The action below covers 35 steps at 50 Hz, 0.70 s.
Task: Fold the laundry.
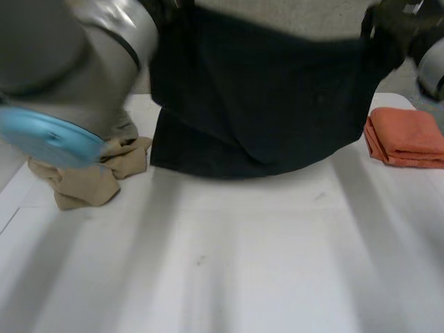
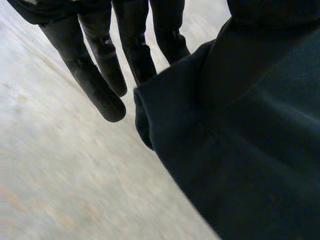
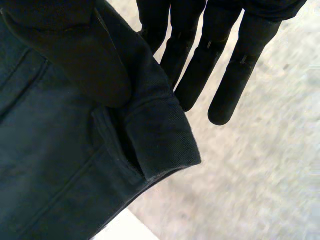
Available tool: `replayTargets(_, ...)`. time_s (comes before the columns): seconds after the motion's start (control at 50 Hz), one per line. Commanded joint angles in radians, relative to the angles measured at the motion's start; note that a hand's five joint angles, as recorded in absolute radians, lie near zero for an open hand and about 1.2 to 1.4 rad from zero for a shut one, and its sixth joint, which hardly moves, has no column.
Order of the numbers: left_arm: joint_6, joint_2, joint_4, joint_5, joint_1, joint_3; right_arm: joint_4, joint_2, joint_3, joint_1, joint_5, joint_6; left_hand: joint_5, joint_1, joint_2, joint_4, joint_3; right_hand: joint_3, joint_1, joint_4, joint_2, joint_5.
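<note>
A dark navy garment (image 1: 257, 97) hangs spread between my two hands at the back of the table, its lower edge in the air above the white table (image 1: 243, 263). My right hand (image 1: 388, 28) grips its upper right corner. In the right wrist view the thumb presses a folded hem of the garment (image 3: 50, 150) against a finger of my right hand (image 3: 225, 65), while the other fingers stay straight. In the left wrist view the garment (image 2: 240, 150) is pinched at its edge by my left hand (image 2: 100, 65), with one finger behind the cloth.
A crumpled tan cloth (image 1: 90, 177) lies at the left of the table. A folded orange cloth (image 1: 406, 135) sits at the right edge. My left arm (image 1: 69, 69) looms large over the left side.
</note>
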Motion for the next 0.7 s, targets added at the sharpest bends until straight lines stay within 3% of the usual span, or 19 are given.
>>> replayTargets(0.02, -0.037, 0.042, -0.084, 0.030, 0.046, 0.130, 0.107, -0.004, -0.221, -0.010, -0.005, 0.050, 0.227, 0.271, 0.203, 0.204, 0.847, 0.211, 0.275, 0.201, 0.224, 0.223)
replayTargets(0.28, -0.098, -0.162, -0.105, 0.102, 0.108, 0.199, 0.085, 0.128, -0.195, 0.063, 0.041, 0.046, 0.227, 0.271, 0.203, 0.204, 0.847, 0.211, 0.275, 0.201, 0.224, 0.223)
replayTargets(0.42, -0.156, -0.288, 0.126, 0.090, 0.135, 0.371, -0.190, 0.215, -0.227, 0.117, 0.168, 0.036, 0.227, 0.271, 0.203, 0.204, 0.847, 0.211, 0.275, 0.201, 0.224, 0.223)
replayTargets(0.54, -0.287, -0.261, 0.370, 0.044, 0.138, 0.500, -0.563, 0.205, -0.284, 0.135, 0.256, 0.068, 0.227, 0.271, 0.203, 0.204, 0.847, 0.211, 0.275, 0.201, 0.224, 0.223)
replayTargets(0.6, -0.314, -0.213, 0.413, 0.027, 0.134, 0.482, -0.594, 0.174, -0.278, 0.155, 0.247, 0.104, 0.227, 0.271, 0.203, 0.204, 0.847, 0.211, 0.275, 0.201, 0.224, 0.223)
replayTargets(0.7, -0.336, -0.130, 0.390, 0.069, 0.135, 0.326, -0.505, 0.137, -0.236, 0.168, 0.211, 0.115, 0.227, 0.271, 0.203, 0.204, 0.847, 0.211, 0.275, 0.201, 0.224, 0.223)
